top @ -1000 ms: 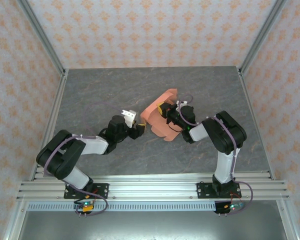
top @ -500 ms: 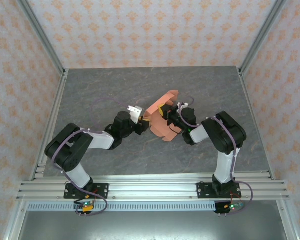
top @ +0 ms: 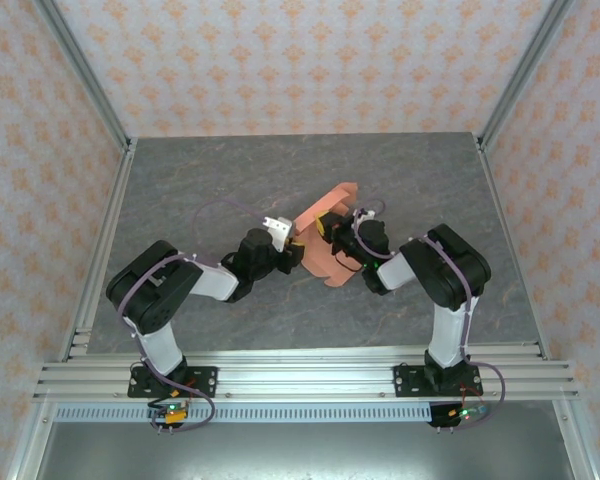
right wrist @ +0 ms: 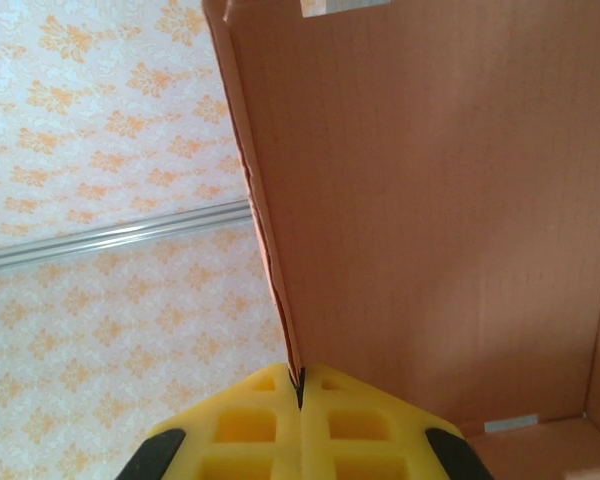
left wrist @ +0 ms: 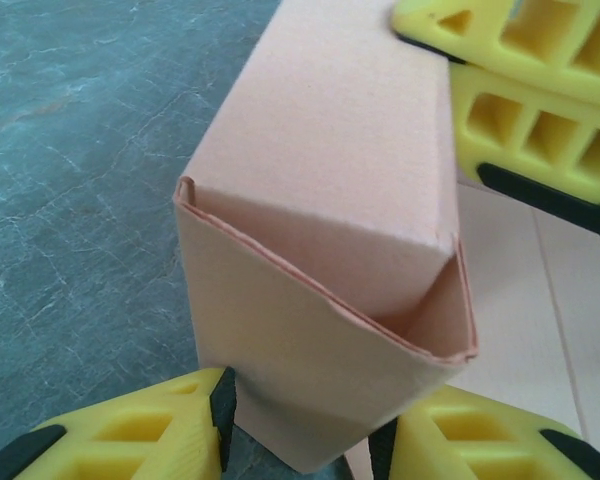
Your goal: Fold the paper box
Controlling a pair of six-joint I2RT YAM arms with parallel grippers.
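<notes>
The paper box (top: pixel 321 262) is salmon-orange card, partly folded, at the middle of the table between both arms. Seen from the left wrist, its raised end wall (left wrist: pixel 320 150) forms an open pocket, and the lower corner sits in my left gripper (left wrist: pixel 305 420) with both pads touching the card. From above, my left gripper (top: pixel 295 252) is at the box's left edge. My right gripper (top: pixel 327 228) reaches in from the box's right side. It is shut (right wrist: pixel 300 385) on the edge of an upright doubled panel (right wrist: pixel 430 200). Its yellow fingers (left wrist: pixel 540 140) also appear beyond the box.
The grey marbled table (top: pixel 200 190) lies open to the left, the back and the right of the box. Patterned walls and slanted metal posts (top: pixel 80 70) enclose it. An aluminium rail (top: pixel 280 380) runs along the near edge by the arm bases.
My left arm has reached right to the box and its jaws have narrowed around the box's left end. The box has shifted slightly. The right gripper has kept its grip.
</notes>
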